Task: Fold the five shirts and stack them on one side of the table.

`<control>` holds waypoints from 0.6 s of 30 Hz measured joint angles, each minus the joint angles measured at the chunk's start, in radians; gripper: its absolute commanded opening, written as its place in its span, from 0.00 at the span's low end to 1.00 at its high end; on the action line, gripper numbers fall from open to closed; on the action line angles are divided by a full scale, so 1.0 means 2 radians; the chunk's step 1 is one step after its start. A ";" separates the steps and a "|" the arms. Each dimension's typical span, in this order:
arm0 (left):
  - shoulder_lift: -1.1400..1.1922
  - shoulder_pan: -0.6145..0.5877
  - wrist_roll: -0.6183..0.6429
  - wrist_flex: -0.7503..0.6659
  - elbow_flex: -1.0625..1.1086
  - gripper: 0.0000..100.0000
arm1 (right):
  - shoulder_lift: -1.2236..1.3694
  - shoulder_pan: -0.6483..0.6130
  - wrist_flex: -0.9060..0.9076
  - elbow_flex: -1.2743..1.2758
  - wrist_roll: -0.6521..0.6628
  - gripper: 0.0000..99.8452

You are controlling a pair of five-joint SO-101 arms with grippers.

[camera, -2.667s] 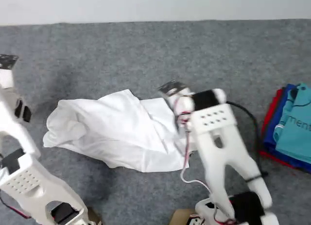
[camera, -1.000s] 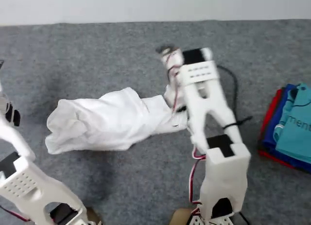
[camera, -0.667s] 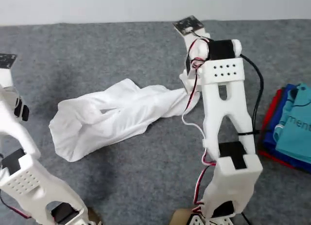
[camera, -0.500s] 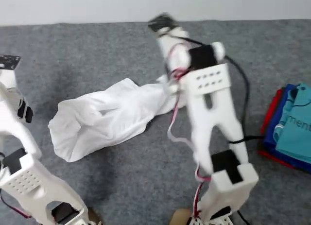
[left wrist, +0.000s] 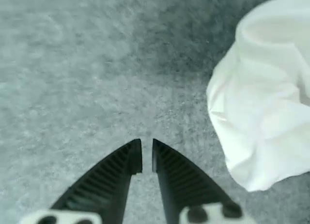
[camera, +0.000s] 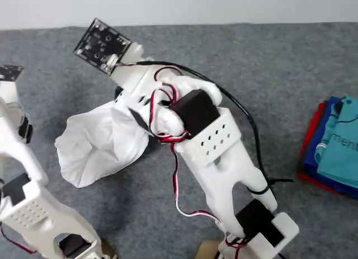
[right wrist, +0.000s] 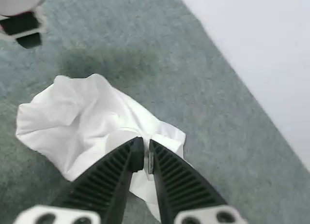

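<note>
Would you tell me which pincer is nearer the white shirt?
Right. The right pincer is on the white shirt, shut on a fold of it; the left pincer hangs over bare carpet, the shirt apart to one side.

The right arm has swung from the right end of the crumpled white cloth shirt (camera: 95, 144) up toward the far edge of the grey felt counter (camera: 279, 74), then across to the left. Its pincer (right wrist: 142, 158), pinched on the cloth, has carried that end over. The shirt, once spread long, is now a shorter heap.
</note>
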 measured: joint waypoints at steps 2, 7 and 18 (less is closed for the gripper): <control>-0.024 -0.001 0.000 0.000 0.000 0.04 | -0.010 0.019 0.000 0.000 0.002 0.01; -0.080 0.004 0.000 0.000 0.000 0.04 | -0.025 0.122 0.000 0.000 0.005 0.01; -0.133 0.005 0.000 0.041 0.000 0.04 | 0.049 0.433 -0.095 0.000 0.058 0.01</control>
